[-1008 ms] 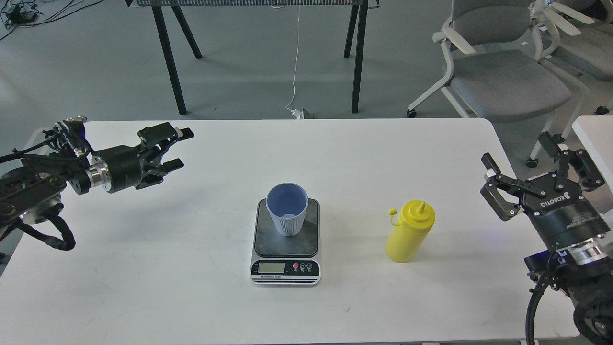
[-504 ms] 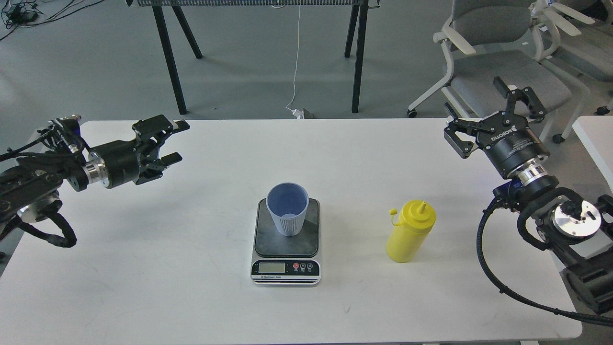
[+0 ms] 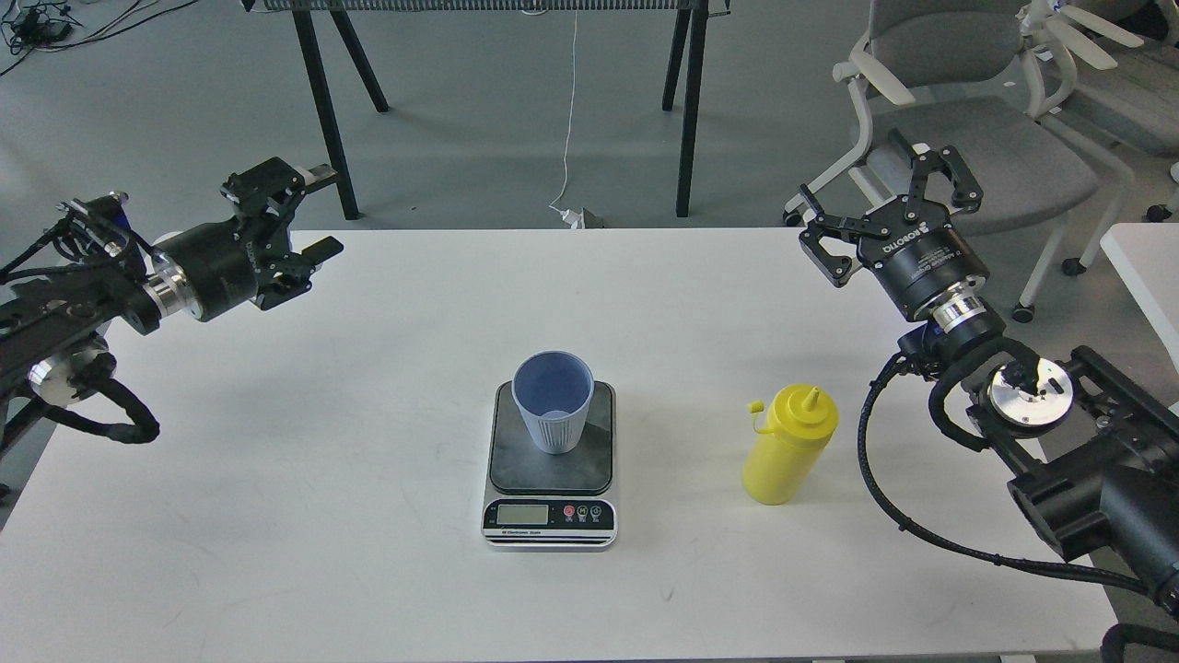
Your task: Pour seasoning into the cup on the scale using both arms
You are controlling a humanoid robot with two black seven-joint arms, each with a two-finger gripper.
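The light blue cup (image 3: 552, 401) stands upright and empty on the dark platform of the scale (image 3: 551, 502) at the middle of the white table (image 3: 368, 516). The yellow seasoning bottle (image 3: 787, 445) stands upright to the right of the scale, its small cap hanging open at its left side. My left gripper (image 3: 313, 212) is open and empty, held over the table's far left edge. My right gripper (image 3: 857, 175) is open and empty, held over the table's far right edge, well behind the bottle.
Black legs of another table (image 3: 322, 101) stand behind the white table. Grey office chairs (image 3: 958, 120) stand at the back right, close behind my right gripper. A second white table's corner (image 3: 1147, 267) shows at the right edge.
My right arm has moved left and back, its gripper now above the far right edge. My left gripper has risen and drawn back to the far left.
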